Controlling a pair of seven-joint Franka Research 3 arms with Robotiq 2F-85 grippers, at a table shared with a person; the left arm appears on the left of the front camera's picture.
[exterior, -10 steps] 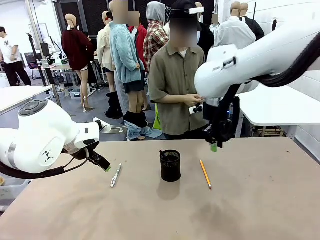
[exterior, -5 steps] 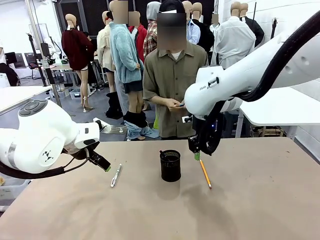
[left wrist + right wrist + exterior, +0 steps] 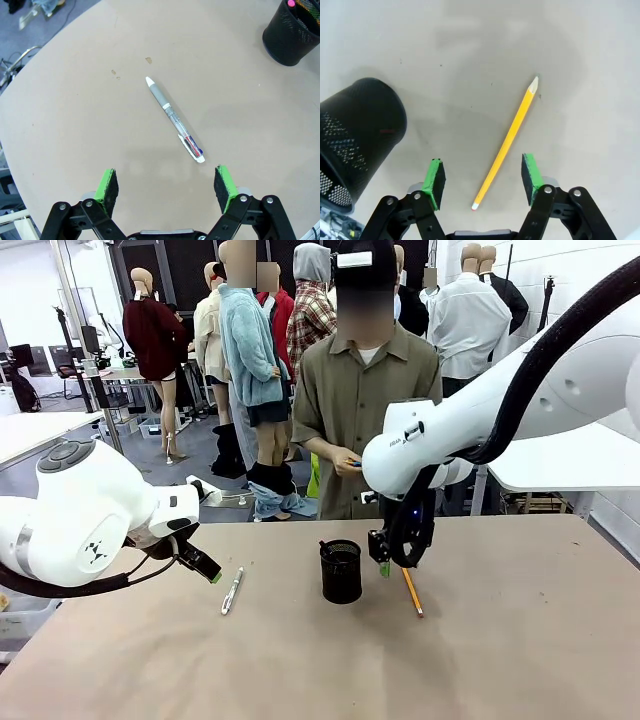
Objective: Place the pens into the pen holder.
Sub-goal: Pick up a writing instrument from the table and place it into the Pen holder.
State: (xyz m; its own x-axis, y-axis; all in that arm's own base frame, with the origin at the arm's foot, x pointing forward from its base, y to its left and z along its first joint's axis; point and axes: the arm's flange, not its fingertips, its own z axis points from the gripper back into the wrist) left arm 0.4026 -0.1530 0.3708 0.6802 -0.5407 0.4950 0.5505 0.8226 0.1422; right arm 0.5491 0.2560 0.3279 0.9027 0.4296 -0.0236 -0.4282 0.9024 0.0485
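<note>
Bench point(image 3: 500, 660): black mesh pen holder point(image 3: 341, 571) stood upright mid-bench, possibly already holding something pink-tipped. Yellow pencil point(image 3: 506, 145) lay flat just right of it, under the right jaws, spread and empty. Silver-white click pen point(image 3: 175, 119) lay left, under the left jaws, likewise spread.

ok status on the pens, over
Right gripper open over the yellow pencil. Left gripper open, short of the click pen. Pen holder upright between the two; nothing in the way.
</note>
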